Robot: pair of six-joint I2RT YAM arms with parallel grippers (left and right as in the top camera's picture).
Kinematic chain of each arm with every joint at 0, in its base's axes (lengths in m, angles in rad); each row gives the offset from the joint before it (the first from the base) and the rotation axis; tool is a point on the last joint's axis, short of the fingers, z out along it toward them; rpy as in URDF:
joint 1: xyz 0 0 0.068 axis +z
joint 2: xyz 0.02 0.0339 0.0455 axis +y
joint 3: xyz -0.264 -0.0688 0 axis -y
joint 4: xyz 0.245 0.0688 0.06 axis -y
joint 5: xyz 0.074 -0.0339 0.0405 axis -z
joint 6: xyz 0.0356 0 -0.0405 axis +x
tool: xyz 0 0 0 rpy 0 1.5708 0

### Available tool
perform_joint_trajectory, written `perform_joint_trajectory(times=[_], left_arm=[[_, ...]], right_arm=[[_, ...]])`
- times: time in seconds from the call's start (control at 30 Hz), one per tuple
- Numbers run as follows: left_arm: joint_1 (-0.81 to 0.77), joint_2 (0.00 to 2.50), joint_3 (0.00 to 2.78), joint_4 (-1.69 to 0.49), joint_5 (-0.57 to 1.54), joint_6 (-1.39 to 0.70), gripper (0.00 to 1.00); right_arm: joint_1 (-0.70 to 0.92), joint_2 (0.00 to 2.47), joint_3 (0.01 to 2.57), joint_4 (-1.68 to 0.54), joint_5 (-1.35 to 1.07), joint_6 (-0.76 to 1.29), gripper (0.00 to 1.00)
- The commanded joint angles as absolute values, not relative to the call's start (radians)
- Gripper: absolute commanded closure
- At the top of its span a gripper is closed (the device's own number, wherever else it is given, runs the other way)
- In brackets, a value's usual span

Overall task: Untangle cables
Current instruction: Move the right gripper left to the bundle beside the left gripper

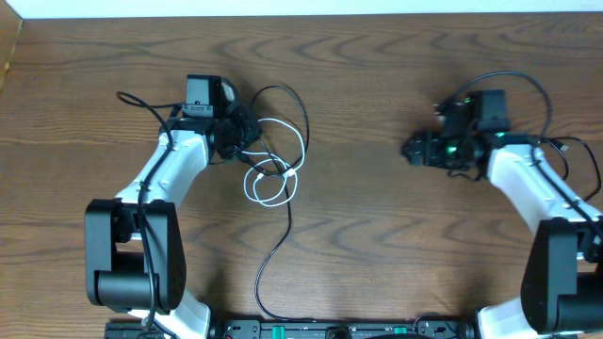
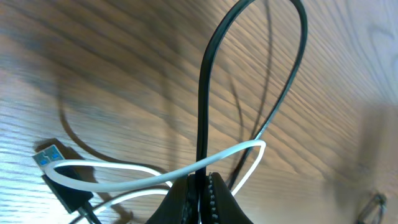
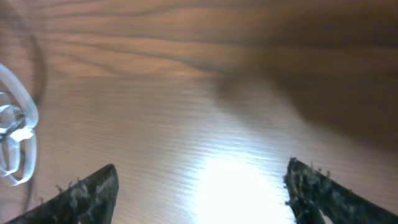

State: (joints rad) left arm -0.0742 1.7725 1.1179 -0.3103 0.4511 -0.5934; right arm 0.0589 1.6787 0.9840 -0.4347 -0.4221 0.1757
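Note:
The black cable point(image 1: 287, 221) runs from the table's front edge up into a loop by my left gripper point(image 1: 243, 134). In the left wrist view that gripper point(image 2: 202, 178) is shut on the black cable point(image 2: 204, 87), which rises from the jaws in a tall loop. The white cable point(image 1: 271, 181) lies in coils just right of it, crossed with the black one. A white strand point(image 2: 143, 179) drapes across the black cable right at the fingertips, and a blue-tipped plug point(image 2: 48, 154) lies at the left. My right gripper point(image 1: 415, 149) hovers open over bare wood point(image 3: 201, 167), well right of the white cable point(image 3: 18, 124).
The arms' own thick black wires arch over each wrist, one at the left point(image 1: 141, 102) and one at the right point(image 1: 518, 80). The table's far edge point(image 1: 301, 17) runs along the top. The arm bases point(image 1: 132, 254) stand at the front corners.

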Motion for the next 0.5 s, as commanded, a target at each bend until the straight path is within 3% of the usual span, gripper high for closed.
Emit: perform_joint_trajectory(times=[0.0, 0.17, 0.3, 0.47], left_arm=[[-0.09, 1.75, 1.109, -0.307, 0.513, -0.572, 0.92], [-0.103, 1.75, 1.109, -0.308, 0.518, -0.573, 0.92], [-0.104, 1.75, 1.109, -0.307, 0.625, -0.574, 0.9], [-0.104, 1.75, 1.109, -0.307, 0.705, -0.577, 0.87]], right_arm=[[0.127, 1.687, 0.942, -0.369, -0.565, 0.172, 0.14], [0.24, 1.687, 0.884, -0.186, -0.595, 0.244, 0.1], [0.33, 1.687, 0.854, -0.047, -0.594, 0.27, 0.27], [0.437, 1.687, 0.841, 0.077, -0.549, 0.269, 0.28]])
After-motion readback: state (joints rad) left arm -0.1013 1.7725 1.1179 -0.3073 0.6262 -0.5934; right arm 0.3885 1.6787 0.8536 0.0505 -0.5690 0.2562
